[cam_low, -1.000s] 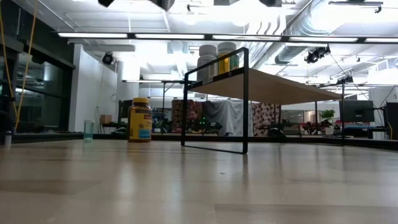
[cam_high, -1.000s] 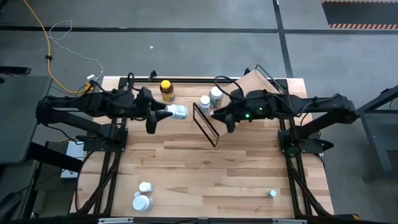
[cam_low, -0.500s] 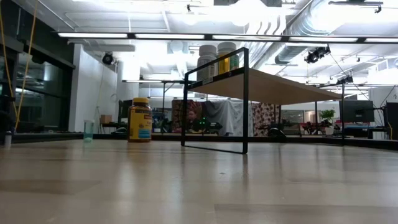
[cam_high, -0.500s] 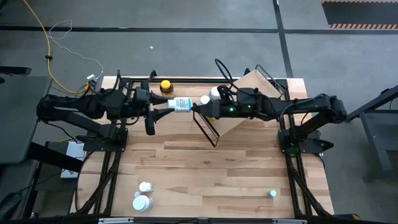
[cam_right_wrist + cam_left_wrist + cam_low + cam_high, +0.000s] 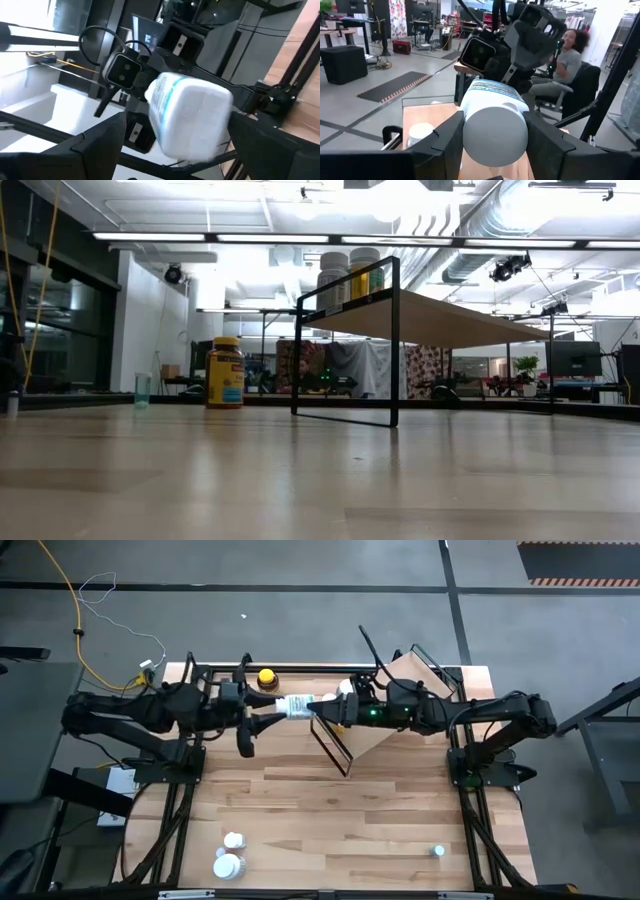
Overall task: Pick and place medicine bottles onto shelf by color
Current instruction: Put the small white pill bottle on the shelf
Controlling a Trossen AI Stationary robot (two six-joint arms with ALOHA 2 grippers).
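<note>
A white medicine bottle [image 5: 294, 706] with a teal-banded label hangs in the air beside the shelf's near-left corner. My left gripper [image 5: 272, 717] is shut on it. My right gripper [image 5: 320, 711] faces it from the table's right, open. Its fingers [image 5: 102, 145] stand on either side of the bottle's free end [image 5: 195, 117]. The light-wood shelf [image 5: 412, 670] stands at the far right on black wire ends [image 5: 345, 345]. Three bottles [image 5: 348, 276] stand on its left end. An amber bottle with a yellow cap [image 5: 266, 678] stands on the table at the far edge. My left gripper pinches the bottle between its two fingers [image 5: 449, 142], on the round sides of the white end [image 5: 495, 134] nearest its wrist. The fingers come level from the table's left and lie along the bottle. The bottle lies level and lifted clear, its other end pointing at my right gripper.
Two white bottles [image 5: 230, 854] stand near the table's front left, and a tiny one [image 5: 438, 852] stands at the front right. The middle of the tabletop [image 5: 330, 810] is bare wood. A person [image 5: 568, 55] sits beyond the table.
My left gripper has carried the bottle a little toward the far edge and the right, and the bottle's free end now points at my right arm. My right gripper has moved left from beside the shelf's end to the bottle.
</note>
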